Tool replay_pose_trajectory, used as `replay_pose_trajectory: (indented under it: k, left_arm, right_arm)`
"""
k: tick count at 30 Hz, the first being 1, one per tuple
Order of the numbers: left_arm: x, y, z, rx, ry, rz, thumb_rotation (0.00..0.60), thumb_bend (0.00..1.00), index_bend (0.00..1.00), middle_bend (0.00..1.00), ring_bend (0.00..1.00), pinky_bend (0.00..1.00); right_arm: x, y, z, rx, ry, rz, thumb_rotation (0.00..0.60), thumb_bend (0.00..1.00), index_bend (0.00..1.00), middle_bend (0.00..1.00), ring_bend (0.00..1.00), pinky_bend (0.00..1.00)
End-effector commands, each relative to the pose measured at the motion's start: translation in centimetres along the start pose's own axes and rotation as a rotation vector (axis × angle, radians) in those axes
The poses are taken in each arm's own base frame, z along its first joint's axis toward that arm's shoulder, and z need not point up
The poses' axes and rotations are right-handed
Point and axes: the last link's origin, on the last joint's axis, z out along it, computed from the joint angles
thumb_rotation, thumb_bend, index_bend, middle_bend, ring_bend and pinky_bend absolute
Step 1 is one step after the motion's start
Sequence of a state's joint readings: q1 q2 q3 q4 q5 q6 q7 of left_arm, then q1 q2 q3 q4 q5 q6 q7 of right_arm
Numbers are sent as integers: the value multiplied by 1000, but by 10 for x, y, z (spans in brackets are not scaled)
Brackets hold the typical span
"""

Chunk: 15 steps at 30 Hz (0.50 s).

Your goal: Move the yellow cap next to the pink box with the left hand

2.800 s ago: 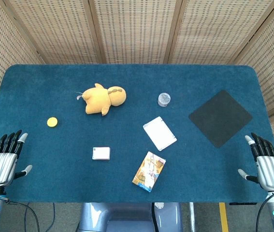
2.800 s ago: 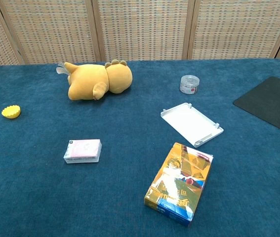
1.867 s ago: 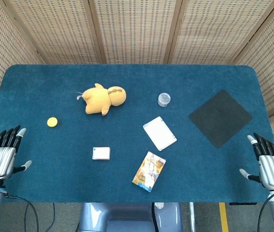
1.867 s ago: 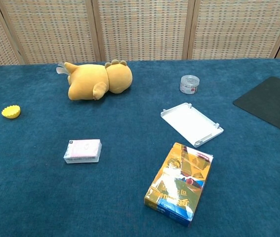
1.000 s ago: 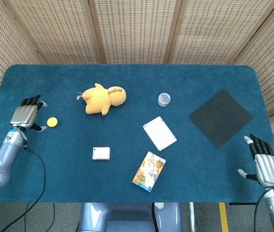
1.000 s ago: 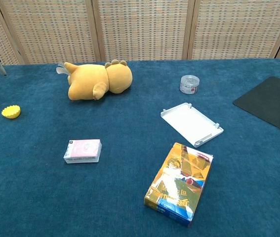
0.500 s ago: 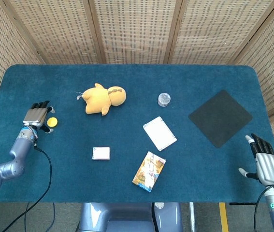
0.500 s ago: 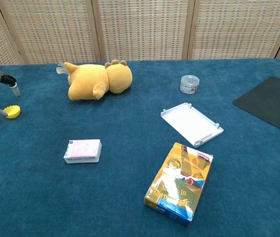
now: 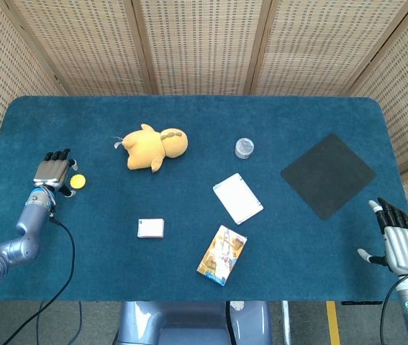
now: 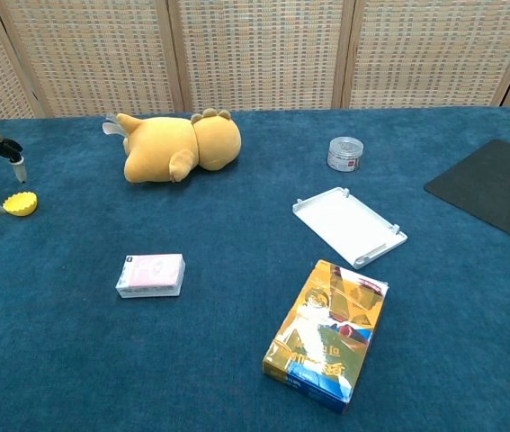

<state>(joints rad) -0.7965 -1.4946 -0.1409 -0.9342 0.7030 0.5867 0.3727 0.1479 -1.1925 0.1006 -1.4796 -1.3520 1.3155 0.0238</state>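
Table (image 9: 189, 122) covered in dark teal felt; woven cane screens with wooden posts behind. Small round yellow cap (image 9: 78, 181) lies on felt near left edge, well apart from small pink box (image 9: 150, 228). Left hand (image 9: 53, 171) just beside cap, fingers apart, holding nothing; contact with cap unclear. Right hand (image 9: 399, 246) at right corner, fingers spread, empty; forearm cut off by frame. Chest view shows only part of left hand (image 10: 18, 166).

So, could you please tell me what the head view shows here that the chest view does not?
Only the head view shows the right robot hand, open at the table's near right corner, and the left forearm. Only the chest view shows the pink box's pink top. Both show the left robot hand beside the yellow cap, the plush toy and the white tray.
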Motion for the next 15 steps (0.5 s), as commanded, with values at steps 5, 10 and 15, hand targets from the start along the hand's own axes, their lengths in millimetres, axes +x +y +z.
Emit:
replay_pose_trajectory:
  k: [5, 10, 15]
  left_arm:
    - [-5, 6, 7, 2, -6, -7, 600, 209, 344, 0, 0, 0]
    - [-8, 16, 11, -10, -11, -4, 600, 211, 363, 0, 0, 0]
    - [-10, 17, 12, -12, -7, 18, 600, 232, 400, 0, 0, 0]
  right_arm:
    - [-1, -1, 0, 3, -3, -2, 600, 0, 61, 0, 0, 65]
    - [0, 0, 0, -1, 2, 3, 600, 0, 61, 0, 0, 66]
    - [1, 1, 0, -2, 10, 11, 600, 0, 61, 0, 0, 65]
